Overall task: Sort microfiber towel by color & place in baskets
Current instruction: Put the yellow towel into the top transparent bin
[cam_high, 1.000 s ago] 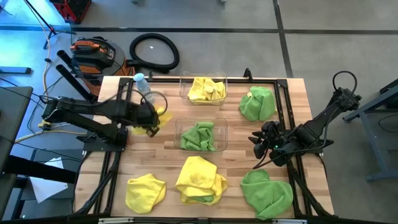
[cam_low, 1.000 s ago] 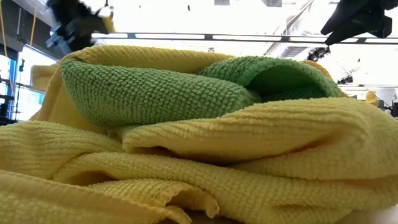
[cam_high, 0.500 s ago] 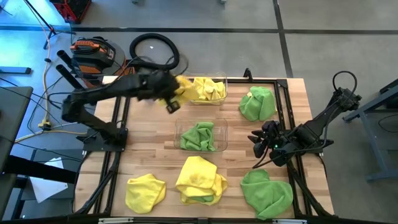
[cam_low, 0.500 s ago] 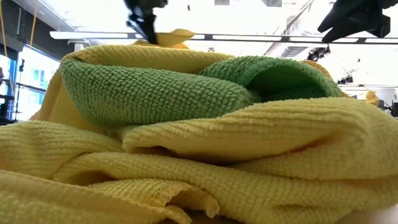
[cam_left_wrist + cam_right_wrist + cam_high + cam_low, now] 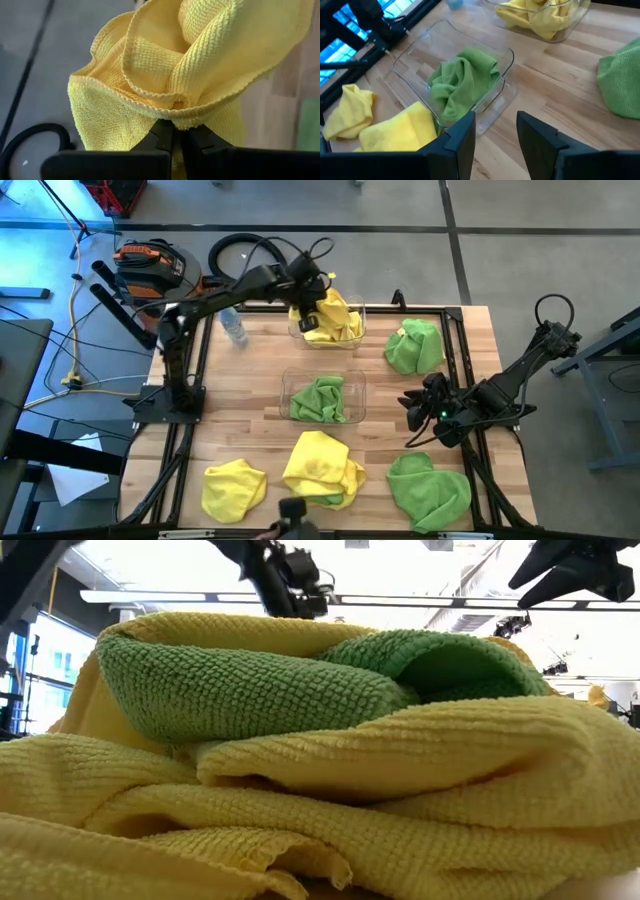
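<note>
L pincer [image 5: 177,131] pinches yellow towel [image 5: 190,75] edge.

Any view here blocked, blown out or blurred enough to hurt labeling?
Low view: a yellow and green towel pile right at the lens fills most of the picture, and the ceiling lights behind are blown out. Left wrist view: the held yellow towel covers most of it. High and right wrist views are clear.

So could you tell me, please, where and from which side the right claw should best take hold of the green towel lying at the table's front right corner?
The green towel lies crumpled in a low heap, clear of the yellow pile beside it. Probably best to come straight down from above and pinch a raised fold near its middle, where the cloth bunches. The open right claw waits just behind it.
</note>
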Controlling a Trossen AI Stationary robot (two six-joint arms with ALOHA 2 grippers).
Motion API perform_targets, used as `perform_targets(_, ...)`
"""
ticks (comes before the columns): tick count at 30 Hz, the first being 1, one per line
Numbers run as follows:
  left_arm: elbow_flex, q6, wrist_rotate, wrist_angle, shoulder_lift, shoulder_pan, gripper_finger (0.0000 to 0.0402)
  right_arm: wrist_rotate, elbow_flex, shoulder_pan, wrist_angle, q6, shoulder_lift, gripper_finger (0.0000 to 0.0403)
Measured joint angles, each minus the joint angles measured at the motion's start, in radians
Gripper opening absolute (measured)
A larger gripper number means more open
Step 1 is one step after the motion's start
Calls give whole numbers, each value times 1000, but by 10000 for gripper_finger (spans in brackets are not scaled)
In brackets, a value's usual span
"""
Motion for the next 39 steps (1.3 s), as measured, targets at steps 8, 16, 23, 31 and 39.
perform_targets(8,41,93,69,-33,148,55,0,74,0,0,2,65,0,138)
perform_targets(16,41,109,50,-50,235,77,0,84,0,-58,-2,62,0,138)
perform_targets(23,41,95,39,-50,271,84,17,68,0,-108,-18,53,0,138)
perform_targets(31,41,92,36,-36,263,83,82,67,0,-137,-29,49,0,138)
perform_targets(39,146,84,-31,-136,259,81,140,67,0,-139,-30,38,0,138)
